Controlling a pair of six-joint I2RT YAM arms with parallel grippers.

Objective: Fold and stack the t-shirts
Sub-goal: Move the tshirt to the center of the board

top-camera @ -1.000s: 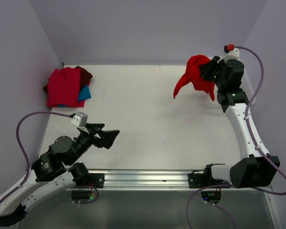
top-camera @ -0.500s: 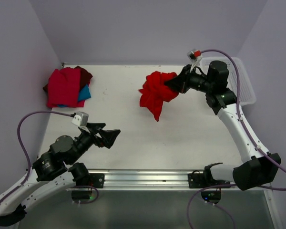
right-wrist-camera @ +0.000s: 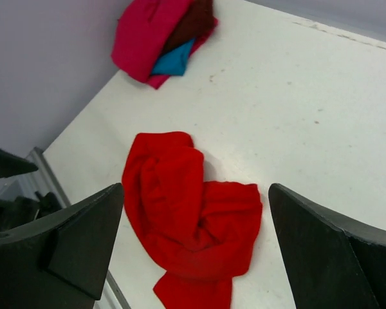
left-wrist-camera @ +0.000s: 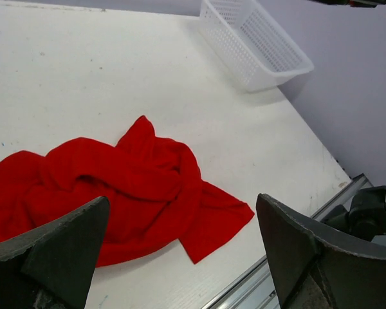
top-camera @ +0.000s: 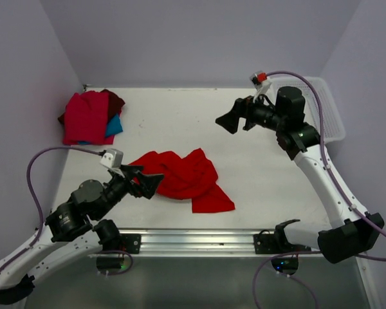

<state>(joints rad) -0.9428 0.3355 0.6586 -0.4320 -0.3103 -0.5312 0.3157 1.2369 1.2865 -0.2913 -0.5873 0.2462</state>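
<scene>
Open table (top-camera: 264, 170) runs through the middle and right of the frame. In the way: a crumpled red t-shirt (top-camera: 180, 175) at lower centre, a folded stack (top-camera: 87, 119) upper left, and a white basket (top-camera: 331, 119) upper right.

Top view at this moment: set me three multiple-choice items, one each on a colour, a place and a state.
1. Besides red and maroon, which colour shows in the folded stack?
A. teal-blue
B. yellow
C. white

2. Where is the loose red t-shirt?
A. hanging from the right gripper
B. crumpled on the table, by the left gripper
C. on the folded stack

3. How is the right gripper?
A. shut on the shirt
B. shut on nothing
C. open, empty

Answers:
1 A: a teal-blue edge peeks out beside the red fold.
2 B: it lies bunched on the near part of the table.
3 C: its fingers stand apart above the table with nothing between them.
</scene>
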